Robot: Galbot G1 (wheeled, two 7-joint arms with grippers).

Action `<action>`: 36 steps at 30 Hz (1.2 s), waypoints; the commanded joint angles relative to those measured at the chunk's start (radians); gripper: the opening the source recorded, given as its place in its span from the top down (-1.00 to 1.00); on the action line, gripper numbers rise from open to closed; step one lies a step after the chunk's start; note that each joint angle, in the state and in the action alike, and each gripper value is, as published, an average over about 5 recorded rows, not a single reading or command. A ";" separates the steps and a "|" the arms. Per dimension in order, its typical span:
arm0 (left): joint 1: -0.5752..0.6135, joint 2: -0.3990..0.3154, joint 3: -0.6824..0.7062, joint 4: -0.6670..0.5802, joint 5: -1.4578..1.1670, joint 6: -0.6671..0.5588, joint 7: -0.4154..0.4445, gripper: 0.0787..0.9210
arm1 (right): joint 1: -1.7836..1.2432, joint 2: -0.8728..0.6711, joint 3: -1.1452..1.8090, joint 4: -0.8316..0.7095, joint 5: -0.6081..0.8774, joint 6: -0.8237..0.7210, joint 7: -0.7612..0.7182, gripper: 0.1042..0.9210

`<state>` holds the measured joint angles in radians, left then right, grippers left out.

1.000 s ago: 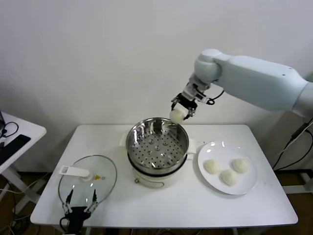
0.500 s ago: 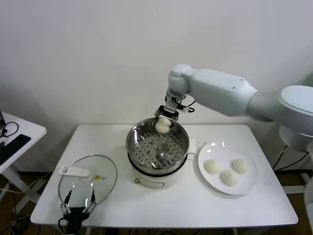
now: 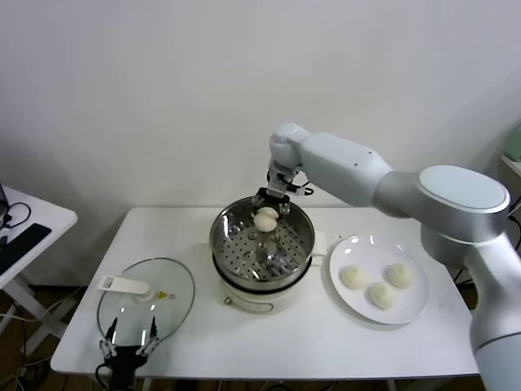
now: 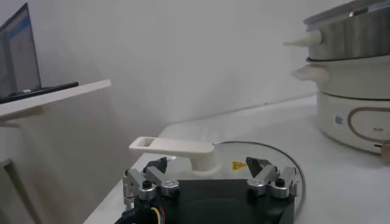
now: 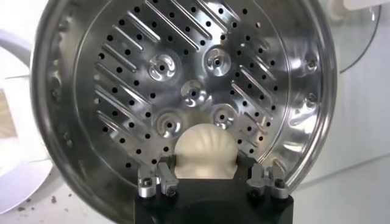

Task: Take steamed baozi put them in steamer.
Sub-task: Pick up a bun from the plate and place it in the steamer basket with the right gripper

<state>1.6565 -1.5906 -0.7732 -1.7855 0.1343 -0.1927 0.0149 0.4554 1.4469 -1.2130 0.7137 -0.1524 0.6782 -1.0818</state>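
the right gripper (image 3: pixel 269 208) is clamped on one bun (image 3: pixel 265 218), held over the steamer (image 3: pixel 226 236), just above the holed metal bottom and not resting on it. three more buns (image 3: pixel 352 277) are left on the white plate (image 3: pixel 415 305) just beside the pot, on its right. the left gripper (image 3: pixel 129 338) is parked at the table's (image 3: pixel 326 342) near edge with fingers spread, next to the glass lid (image 3: pixel 175 293).
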 commanded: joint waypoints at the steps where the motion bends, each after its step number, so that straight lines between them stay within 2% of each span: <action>1: 0.001 0.000 -0.001 0.002 0.001 -0.002 0.000 -0.77 | -0.037 0.049 0.043 -0.120 -0.044 0.058 -0.001 -0.39; 8: -0.001 0.000 -0.001 0.010 0.001 -0.006 -0.002 -0.77 | -0.041 0.087 0.067 -0.191 -0.052 0.092 -0.007 -0.39; 18: -0.005 -0.001 -0.002 0.015 0.001 -0.009 -0.002 -0.77 | -0.048 0.091 0.060 -0.189 -0.036 0.107 -0.032 -0.40; 27: -0.007 -0.001 -0.003 0.016 0.001 -0.008 -0.002 -0.77 | -0.044 0.089 0.064 -0.190 0.004 0.122 -0.035 -0.74; 31: -0.006 -0.002 -0.003 0.015 0.001 -0.008 -0.002 -0.77 | -0.003 0.064 0.030 -0.168 0.095 0.120 -0.053 -0.76; 36: -0.003 -0.001 -0.001 0.014 0.004 -0.009 -0.003 -0.77 | 0.112 -0.028 -0.118 -0.058 0.344 0.033 -0.104 -0.76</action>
<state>1.6526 -1.5921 -0.7745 -1.7707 0.1372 -0.2018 0.0123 0.4836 1.4771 -1.2287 0.5909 -0.0100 0.7548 -1.1544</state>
